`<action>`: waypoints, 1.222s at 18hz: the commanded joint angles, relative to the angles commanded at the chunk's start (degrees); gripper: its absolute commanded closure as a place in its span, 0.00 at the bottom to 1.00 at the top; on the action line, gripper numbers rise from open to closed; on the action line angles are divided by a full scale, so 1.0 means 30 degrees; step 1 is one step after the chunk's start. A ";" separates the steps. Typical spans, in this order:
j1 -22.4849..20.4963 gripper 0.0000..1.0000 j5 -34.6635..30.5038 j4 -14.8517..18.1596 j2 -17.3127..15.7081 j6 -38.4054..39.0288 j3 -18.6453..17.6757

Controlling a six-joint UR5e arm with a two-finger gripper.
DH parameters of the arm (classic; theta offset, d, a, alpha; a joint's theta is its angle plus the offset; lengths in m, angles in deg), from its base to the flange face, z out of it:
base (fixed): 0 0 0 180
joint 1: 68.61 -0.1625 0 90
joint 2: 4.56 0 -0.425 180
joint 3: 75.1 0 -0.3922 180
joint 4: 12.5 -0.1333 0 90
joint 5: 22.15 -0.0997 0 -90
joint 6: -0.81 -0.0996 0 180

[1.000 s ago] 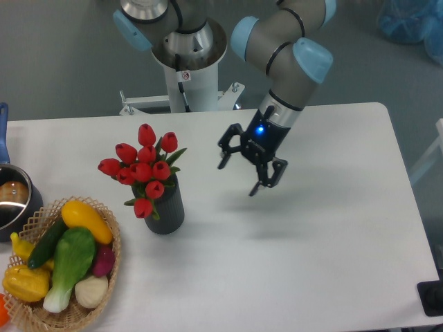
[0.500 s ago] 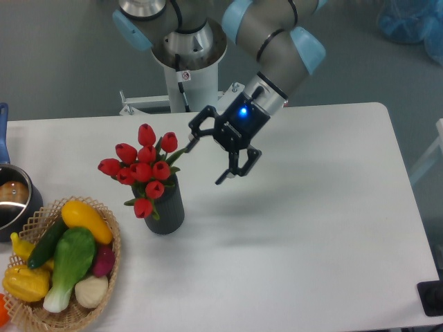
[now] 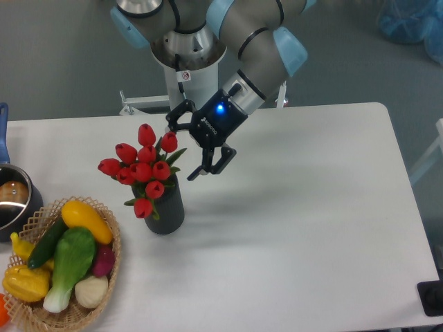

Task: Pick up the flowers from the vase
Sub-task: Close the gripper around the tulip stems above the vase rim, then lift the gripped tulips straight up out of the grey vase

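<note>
One gripper (image 3: 184,149) was observed with jaws spread wide and holding nothing, positioned at about 2 o'clock from the flowers (image 3: 143,169), just beside the outermost bud. The flowers stood upright in the vase (image 3: 167,207), on the table (image 3: 311,228) at 1 o'clock from the wicker basket (image 3: 104,277). Recommended practice: approach level, bracket the bunch below the blooms, close on the stems rather than the buds, then lift vertically so the vase stays put.

Arm bent low from its base, gripper (image 3: 183,150) spread wide.
The grey arm with blue joint caps slants down and leftward; a blue light glows on the wrist; the black jaws stand open, one finger above, one below, gripping nothing.
</note>
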 joint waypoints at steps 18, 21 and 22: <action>-0.0380 1.00 0.1729 0.0000 0.0062 -0.2375 0.0031; -0.0731 1.00 0.2992 0.0116 -0.0377 -0.2053 0.0176; -0.0761 1.00 0.3227 0.0146 -0.0523 -0.1849 0.0206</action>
